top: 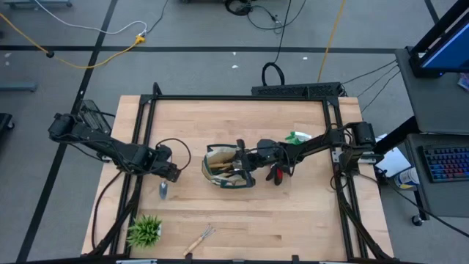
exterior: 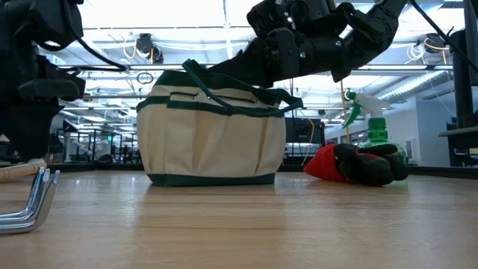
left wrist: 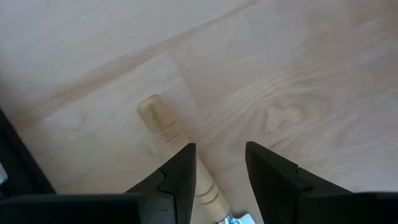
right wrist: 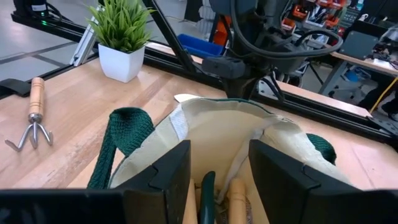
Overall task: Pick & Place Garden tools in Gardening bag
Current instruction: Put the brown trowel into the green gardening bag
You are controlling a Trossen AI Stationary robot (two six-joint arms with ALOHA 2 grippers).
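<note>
The cream gardening bag point(top: 229, 167) with green trim stands upright on the table's middle. My right gripper point(right wrist: 219, 168) hangs open over its open top. Inside the bag, a green handle point(right wrist: 207, 186) and a wooden handle point(right wrist: 236, 194) show. My left gripper point(left wrist: 221, 174) points down, open, just above a wooden-handled tool point(left wrist: 166, 132) that lies flat on the table. The tool's handle runs under one finger, and its metal blade point(top: 163, 191) shows beyond the gripper. Red-and-black gloves point(top: 277, 174) lie right of the bag. A green spray bottle point(top: 297, 137) stands behind them.
A small potted plant point(top: 144, 231) stands at the near left corner. A wooden-handled hand rake point(top: 199, 240) lies by the near edge. A black metal frame point(top: 242, 97) borders the table top. Bare wood lies between the bag and the near edge.
</note>
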